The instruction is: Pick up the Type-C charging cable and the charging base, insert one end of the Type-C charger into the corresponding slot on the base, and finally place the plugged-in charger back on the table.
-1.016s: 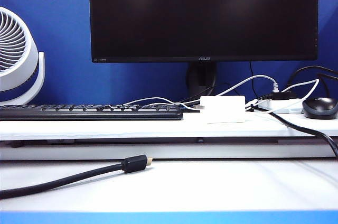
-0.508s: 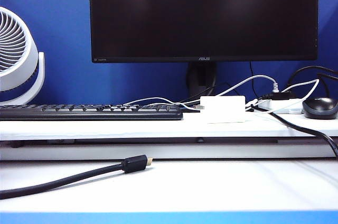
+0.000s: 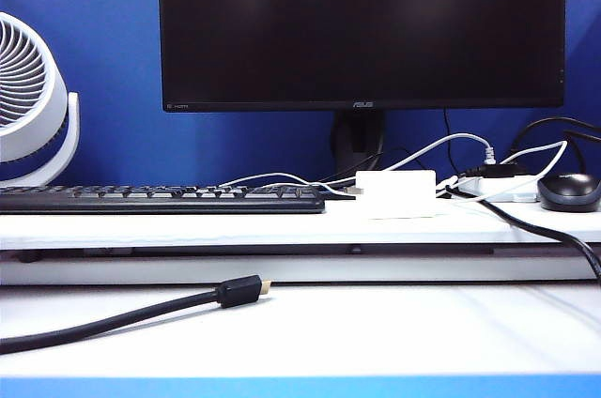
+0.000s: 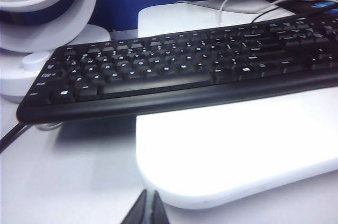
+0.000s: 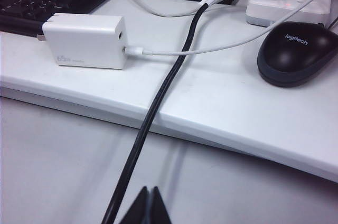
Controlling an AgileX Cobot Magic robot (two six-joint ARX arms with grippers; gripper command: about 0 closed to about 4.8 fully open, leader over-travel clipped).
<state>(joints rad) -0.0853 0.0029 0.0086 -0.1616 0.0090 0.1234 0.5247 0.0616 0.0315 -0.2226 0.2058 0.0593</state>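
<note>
While both jaws pinch empty, charging base [image 5: 85,42] well ahead

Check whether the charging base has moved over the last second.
No. The charging base sits where it did, right of the keyboard, below the monitor.

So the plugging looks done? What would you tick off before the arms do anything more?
1. Type-C charging cable plug seated in charging base: ok.
2. Base resting flat on the table: ok.
3. Left hand shut, holding nothing: ok.
4. Right hand shut, holding nothing: ok.
5. Thick black cable crosses over the white cable: not ok if an arm snags it.
6. Cable's far end plugged in: cannot tell.
</note>
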